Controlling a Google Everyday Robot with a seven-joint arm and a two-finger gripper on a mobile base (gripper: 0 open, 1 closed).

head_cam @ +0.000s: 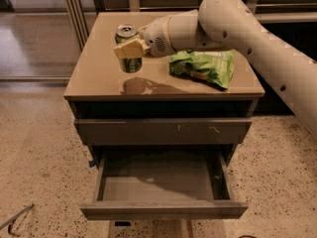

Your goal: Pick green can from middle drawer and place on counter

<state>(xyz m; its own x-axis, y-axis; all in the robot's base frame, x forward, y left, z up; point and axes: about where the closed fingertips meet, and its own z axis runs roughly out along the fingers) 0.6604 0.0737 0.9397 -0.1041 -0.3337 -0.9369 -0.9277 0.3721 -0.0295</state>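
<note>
The green can [129, 49], dark green with a silver top, is held upright in the air over the left of the beige counter [99, 78]. My gripper [131, 47] is shut on the can, its pale fingers [127, 48] across the can's upper side, with the arm reaching in from the right. The can's base hangs above the counter. The middle drawer [163, 182] is pulled open below, and its grey floor is bare.
A wrinkly bright green snack bag [204, 66] lies on the right half of the counter, close to my wrist. A shut drawer front with pale scratch marks [163, 131] sits above the open drawer. Speckled floor surrounds the cabinet.
</note>
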